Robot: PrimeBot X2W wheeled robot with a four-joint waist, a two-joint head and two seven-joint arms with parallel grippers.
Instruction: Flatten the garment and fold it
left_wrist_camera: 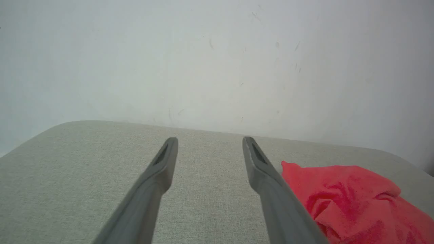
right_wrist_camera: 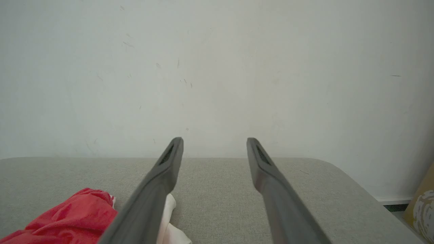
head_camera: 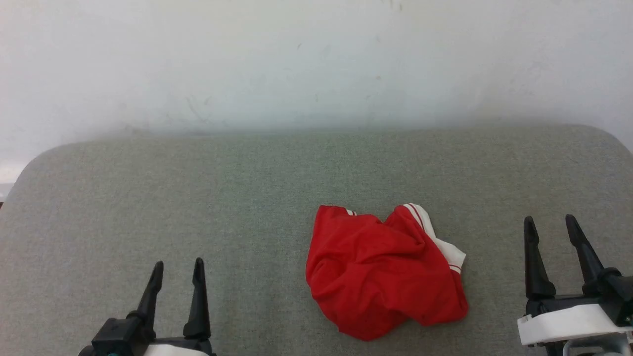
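The garment (head_camera: 385, 272) lies crumpled in a loose heap on the grey cloth-covered surface (head_camera: 198, 198), towards the near side and a little to my right of the middle. It is mostly bright red. A white sleeve (head_camera: 447, 249) with thin red stripes pokes out at its right edge, and a bit of striped trim shows along the far edge. Nothing rests on it and nothing touches it.

Around it the surface is a tight grey weave with rounded far corners. It runs up to a plain white wall (head_camera: 316, 59), which is scuffed with small marks. In the right wrist view, a pale skirting strip (right_wrist_camera: 390, 200) shows past the surface's right end, at the foot of the wall. Beside that is the edge of a brown, white-patterned object (right_wrist_camera: 422, 206), and I cannot tell what it is.

My left claw (head_camera: 178, 263) sits at the lower left, well apart from the heap, with its two dark fingers spread and nothing between them. My right claw (head_camera: 549, 219) is at the lower right, nearer the garment but clear of it on the sleeve side. Its jaws are parted too and it holds nothing. Through both wrist cameras the fingers point at the wall over bare cloth, with the red heap off to the inner side of each.
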